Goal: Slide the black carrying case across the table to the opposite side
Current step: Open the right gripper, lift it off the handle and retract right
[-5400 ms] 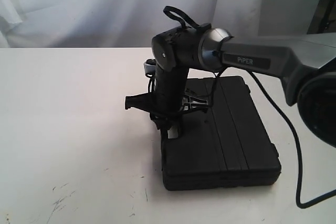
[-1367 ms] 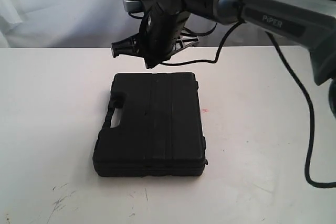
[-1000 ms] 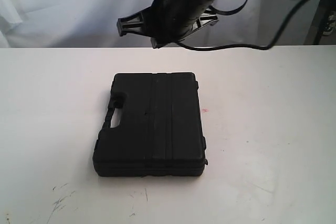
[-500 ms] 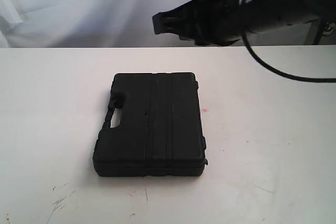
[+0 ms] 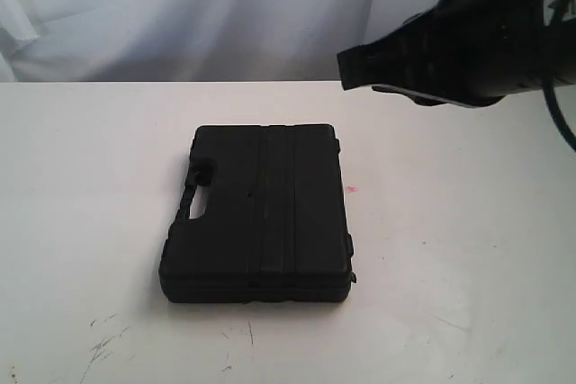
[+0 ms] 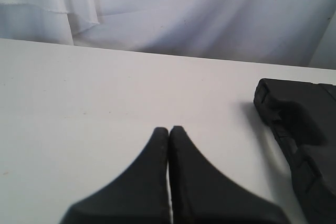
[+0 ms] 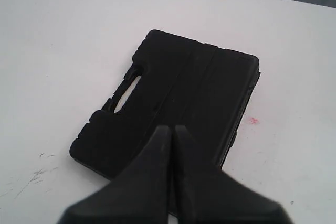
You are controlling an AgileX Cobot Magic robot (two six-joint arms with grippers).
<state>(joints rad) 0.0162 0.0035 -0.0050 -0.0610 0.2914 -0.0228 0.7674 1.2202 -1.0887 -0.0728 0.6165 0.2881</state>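
Your case (image 5: pixel 256 213) sits flat on the desk (image 5: pixel 90 177), nothing touching it. Left fingers (image 6: pixel 149 177) and right fingers (image 7: pixel 152 174) are both pressed together.

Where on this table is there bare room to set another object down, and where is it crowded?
Bare table spreads from the handle side of the case to the left edge, and from its latch side past the red spot to the right edge. A strip lies between case and curtain. Crowded: only the far right corner, under the right claw.
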